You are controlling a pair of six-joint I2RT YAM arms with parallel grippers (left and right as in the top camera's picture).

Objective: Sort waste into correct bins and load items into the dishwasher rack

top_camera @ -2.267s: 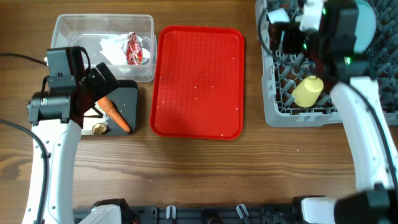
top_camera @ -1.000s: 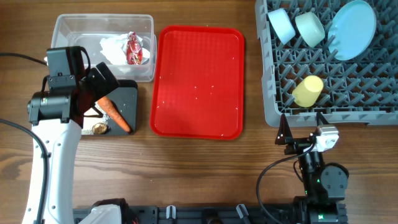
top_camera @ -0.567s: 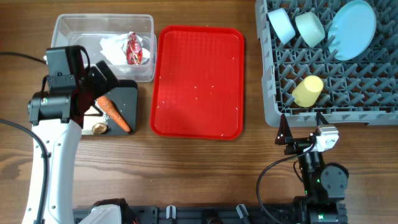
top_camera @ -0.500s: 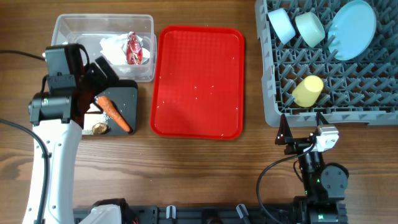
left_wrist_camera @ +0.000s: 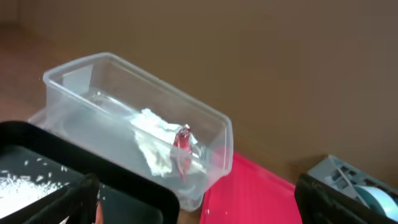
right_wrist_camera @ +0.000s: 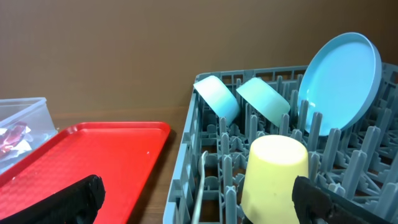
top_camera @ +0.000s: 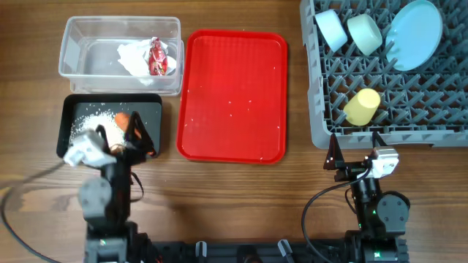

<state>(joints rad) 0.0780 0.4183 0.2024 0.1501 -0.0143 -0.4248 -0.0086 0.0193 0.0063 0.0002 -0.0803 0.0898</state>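
Observation:
The black bin (top_camera: 73, 109) holds loose rice (top_camera: 91, 118) and the orange carrot (top_camera: 123, 117), partly hidden by my left gripper (top_camera: 121, 140), which hovers open and empty at the bin's front edge. The brown lump is partly hidden. The clear bin (top_camera: 80, 58) holds the napkin (top_camera: 134, 58) and red wrapper (top_camera: 157, 57), which also show in the left wrist view: napkin (left_wrist_camera: 152, 134), wrapper (left_wrist_camera: 181, 142). The rack (top_camera: 322, 109) holds the blue bowl (top_camera: 329, 29), green bowl (top_camera: 364, 33), plate (top_camera: 414, 25), yellow cup (top_camera: 362, 107) and spoon (right_wrist_camera: 202, 180). My right gripper (top_camera: 355, 155) is open and empty in front of the rack.
The flat red tray (top_camera: 232, 95) lies between the bins and the rack, with a few white specks on it. Bare wooden table runs along the front, where both arm bases stand.
My left arm has pulled back from above the black bin to the bin's front edge, uncovering the rice. The carrot has stayed in the black bin. The right arm has not moved in the last second.

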